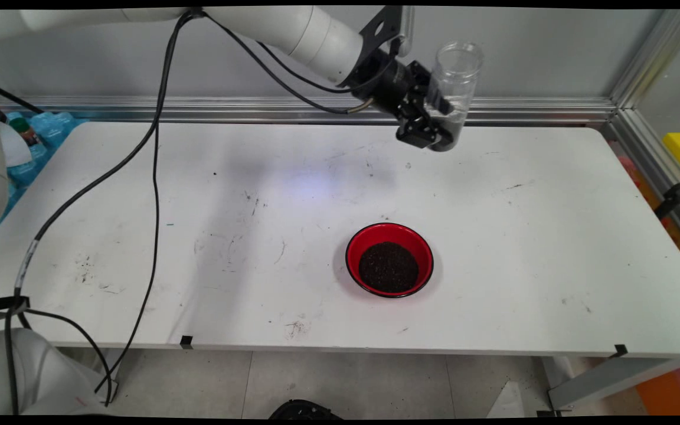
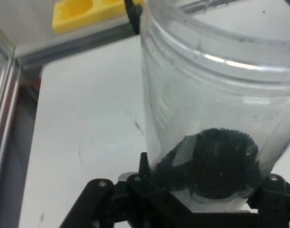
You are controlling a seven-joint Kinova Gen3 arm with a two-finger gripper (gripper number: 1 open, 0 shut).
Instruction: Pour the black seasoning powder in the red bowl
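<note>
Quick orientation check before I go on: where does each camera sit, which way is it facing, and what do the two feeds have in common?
Main view: fixed above the table's near side, looking down across the white table to the wall; shows the arm, cables and end effector holding a clear jar, plus a red bowl of dark grains.
Hand view: mounted on the hand, looking along the end effector; black linkage rises at the bottom.
Shared: the jar, table and yellow bin.

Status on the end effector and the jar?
End effector shut on clear jar, raised over table's far edge. Dark grains at jar bottom. Red bowl of grains below, apart.
</note>
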